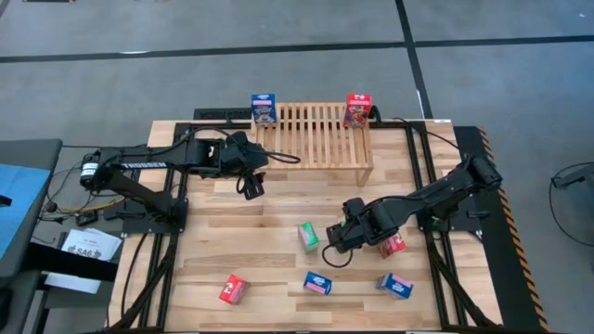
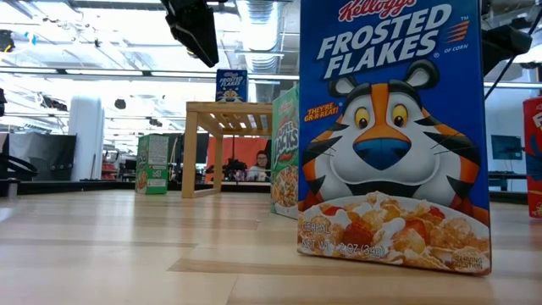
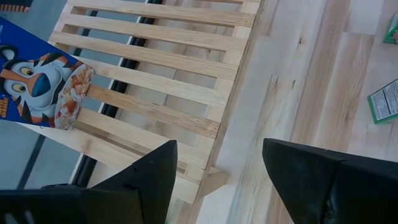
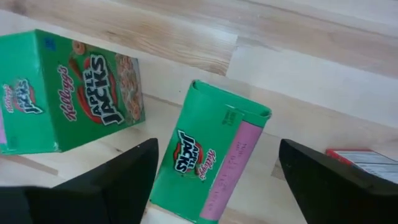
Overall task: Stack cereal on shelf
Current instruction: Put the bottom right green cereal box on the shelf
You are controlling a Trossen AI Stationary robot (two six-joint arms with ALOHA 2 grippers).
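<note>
While two cereal boxes stand on the slatted shelf (image 1: pixel 320 137), a blue one (image 1: pixel 264 109) at its ten o'clock corner and a red one (image 1: pixel 357 109) at its two o'clock corner, the others lie scattered on the plank surface (image 1: pixel 213 250). A green box (image 1: pixel 307 236) sits near the middle. Toward six o'clock lie a red box (image 1: pixel 232 289), a blue box (image 1: pixel 317 283) and another blue box (image 1: pixel 396 286), with one more red box (image 1: pixel 393 245) at four o'clock. The right gripper (image 1: pixel 336 237) hovers just beside the green box, its fingers (image 4: pixel 118 180) spread wide and empty above a second green box (image 4: pixel 211 162). The left gripper (image 1: pixel 252 186) hangs near the shelf's eight o'clock corner, its fingers (image 3: pixel 149 180) parted and holding nothing.
</note>
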